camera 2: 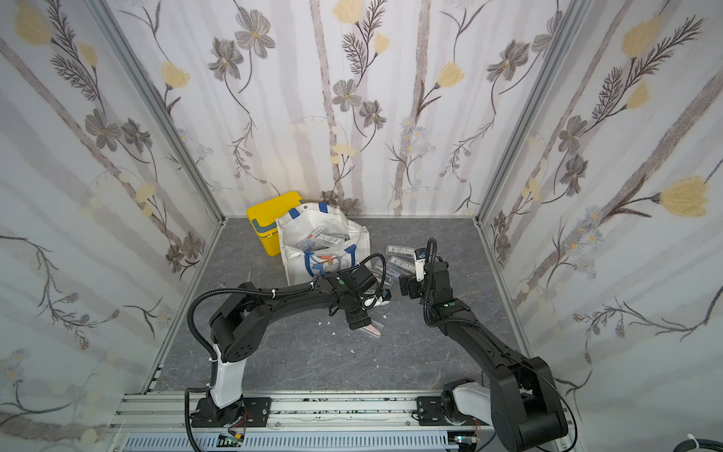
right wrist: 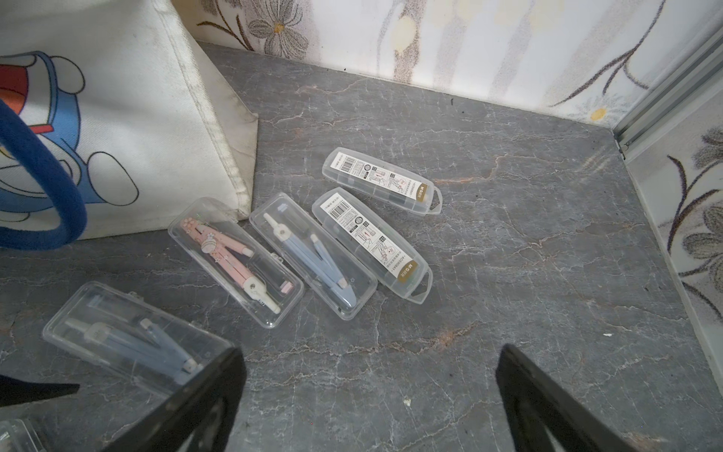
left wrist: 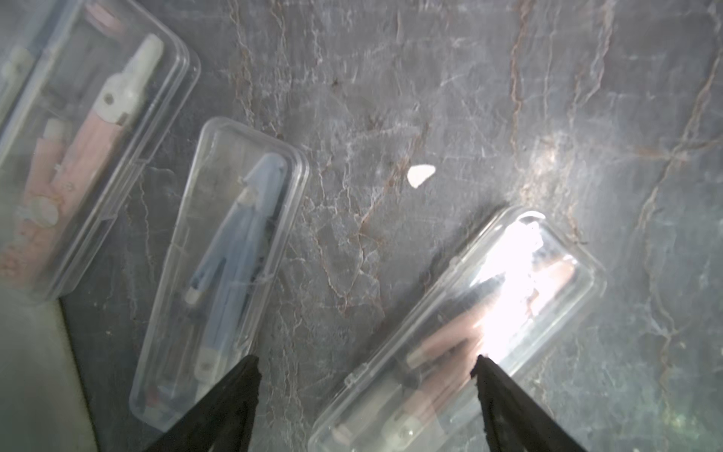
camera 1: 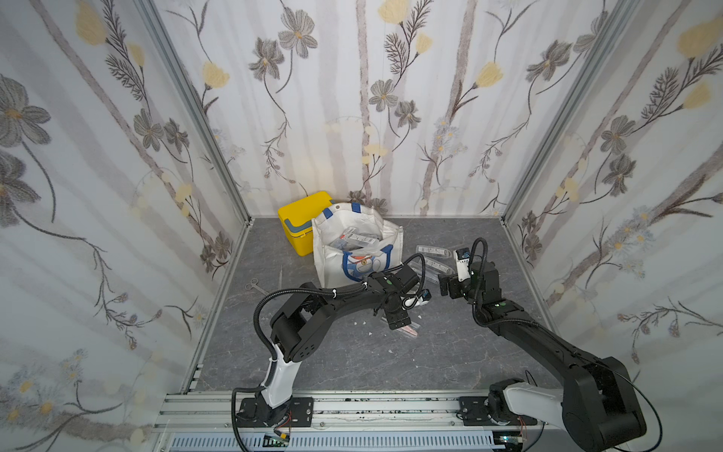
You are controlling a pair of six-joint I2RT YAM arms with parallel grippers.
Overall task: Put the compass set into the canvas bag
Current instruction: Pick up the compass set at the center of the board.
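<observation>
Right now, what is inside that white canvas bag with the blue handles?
Clear plastic compass cases lie inside the white canvas bag, one with a printed label up. Anything beneath them is hidden by its walls.

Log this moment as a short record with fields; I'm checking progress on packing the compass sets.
canvas bag: upright, clear case already inside
yellow box: beside the bag, lid shut
loose cases: at least five on the table in the right wrist view, two label-up
left end effector: open, above a pink compass case lying on the table
right end effector: open, empty
</observation>
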